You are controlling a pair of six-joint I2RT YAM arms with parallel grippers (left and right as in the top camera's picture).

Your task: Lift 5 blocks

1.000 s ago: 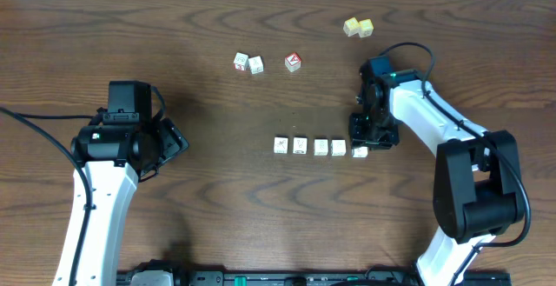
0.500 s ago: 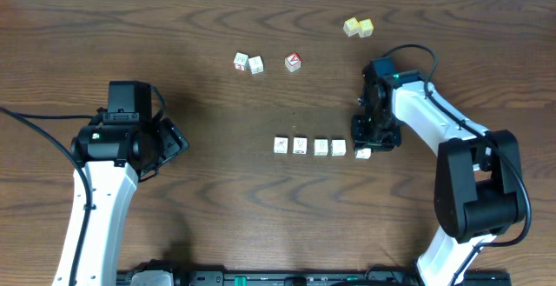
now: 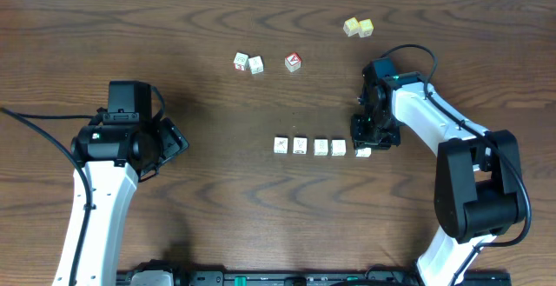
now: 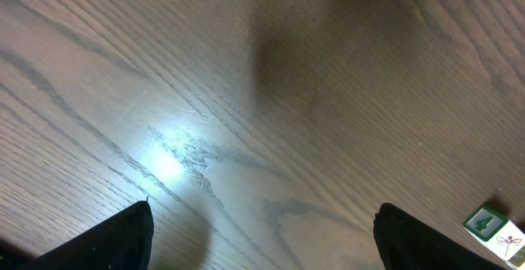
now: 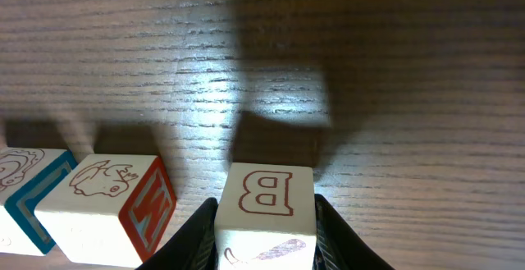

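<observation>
Right gripper (image 5: 265,225) pinches the small whitish wooden cube marked B (image 5: 267,192), at the right end of the mid-frame row. Left gripper (image 4: 264,221) hangs wide open. Risk, I'd judge: a fingertip-only hold lets it twist free, or a finger clips the neighbouring whitish cube (image 5: 98,192).

From my remote seat the bench (image 3: 217,190) reads as dark brown wood with a plain grain, smooth, with a low sheen that throws back the lamp. The blocks (image 3: 320,147) look like painted wood with matt whitish faces. The B block (image 5: 265,196) carries crisp print. The right tool's (image 5: 266,231) fingers look matt black, and the right arm (image 3: 426,116) wears glossy white shells.
</observation>
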